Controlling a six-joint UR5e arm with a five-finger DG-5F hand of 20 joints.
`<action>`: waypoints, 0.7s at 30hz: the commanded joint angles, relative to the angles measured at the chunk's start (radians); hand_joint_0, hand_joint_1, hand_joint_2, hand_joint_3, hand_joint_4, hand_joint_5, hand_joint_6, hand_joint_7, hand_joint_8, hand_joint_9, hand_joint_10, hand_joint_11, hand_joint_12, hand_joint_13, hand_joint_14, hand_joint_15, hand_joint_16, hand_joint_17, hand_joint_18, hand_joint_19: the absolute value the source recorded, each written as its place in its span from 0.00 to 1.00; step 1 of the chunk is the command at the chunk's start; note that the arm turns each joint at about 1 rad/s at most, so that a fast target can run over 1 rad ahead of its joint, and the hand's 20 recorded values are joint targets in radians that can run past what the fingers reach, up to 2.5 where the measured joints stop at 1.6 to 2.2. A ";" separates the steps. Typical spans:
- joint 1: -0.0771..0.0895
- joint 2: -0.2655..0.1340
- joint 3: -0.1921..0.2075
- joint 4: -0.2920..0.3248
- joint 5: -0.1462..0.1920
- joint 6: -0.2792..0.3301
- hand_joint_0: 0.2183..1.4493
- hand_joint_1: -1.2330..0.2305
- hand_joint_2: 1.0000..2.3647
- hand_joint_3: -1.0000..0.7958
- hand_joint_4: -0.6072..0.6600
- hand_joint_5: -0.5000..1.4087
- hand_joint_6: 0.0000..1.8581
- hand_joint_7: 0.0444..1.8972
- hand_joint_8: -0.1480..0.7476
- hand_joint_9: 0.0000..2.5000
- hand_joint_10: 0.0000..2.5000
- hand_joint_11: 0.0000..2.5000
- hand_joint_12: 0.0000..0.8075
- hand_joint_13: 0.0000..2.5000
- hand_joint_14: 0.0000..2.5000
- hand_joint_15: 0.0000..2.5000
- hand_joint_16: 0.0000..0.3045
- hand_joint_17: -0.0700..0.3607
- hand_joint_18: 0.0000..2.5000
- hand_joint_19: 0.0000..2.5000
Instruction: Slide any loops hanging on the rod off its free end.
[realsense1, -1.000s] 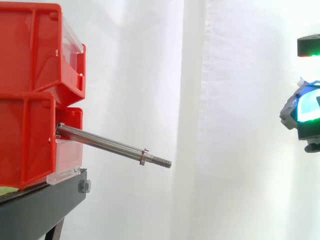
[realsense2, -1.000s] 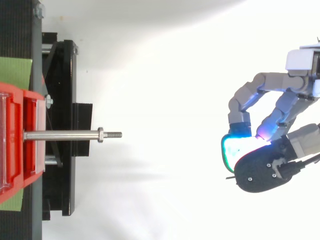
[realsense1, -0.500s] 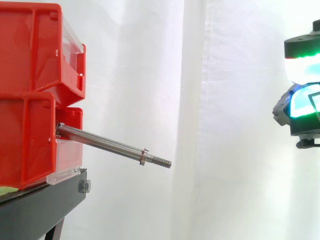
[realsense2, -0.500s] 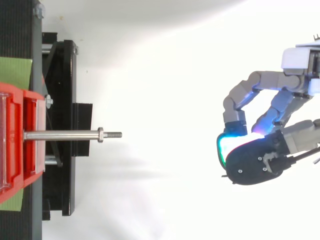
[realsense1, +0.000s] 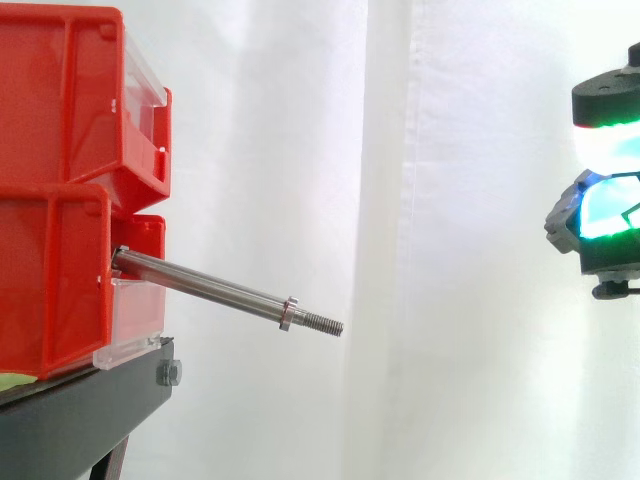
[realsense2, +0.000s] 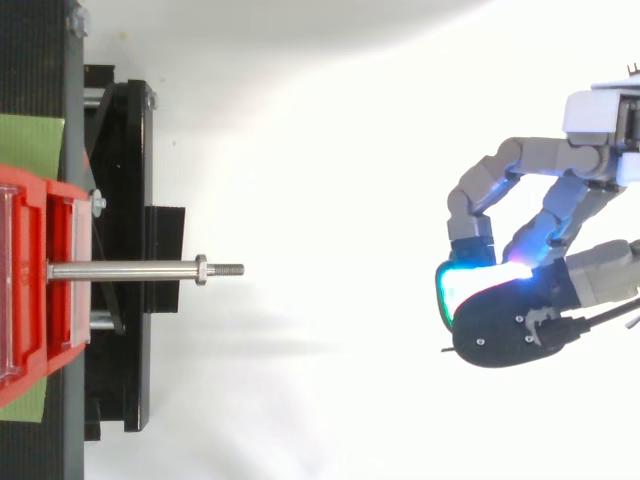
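Observation:
A bare steel rod sticks out of the lower red bin and slopes down to the right. It carries a small collar just before its threaded free end. Nothing hangs on the rod. The hand hovers far to the right of the rod's tip, a little higher than it, with wide free space between them. In the side view the hand sits at the right edge, glowing cyan and green.
Two red bins are stacked, the upper one over the lower, on a black stand. A white curtain hangs behind. From above, a green sheet lies by the stand.
The hand shifted a little to the left, toward the rod, and has held nearly still for the last half second. The rod and bins have not moved.

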 joint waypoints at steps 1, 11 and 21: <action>0.000 0.001 0.000 -0.001 -0.001 -0.001 0.28 0.35 0.02 0.53 0.52 0.21 0.49 0.58 0.47 0.45 0.01 0.27 0.49 0.36 0.01 0.21 0.19 0.47 0.31 0.22; 0.000 0.000 -0.002 0.022 0.015 -0.040 0.29 0.36 0.01 0.53 0.48 0.21 0.48 0.57 0.48 0.45 0.01 0.25 0.50 0.36 0.01 0.19 0.20 0.48 0.31 0.20; -0.013 0.001 -0.110 0.282 0.045 -0.276 0.30 0.36 0.02 0.50 0.47 0.20 0.48 0.56 0.45 0.48 0.01 0.34 0.48 0.34 0.01 0.20 0.18 0.46 0.28 0.21</action>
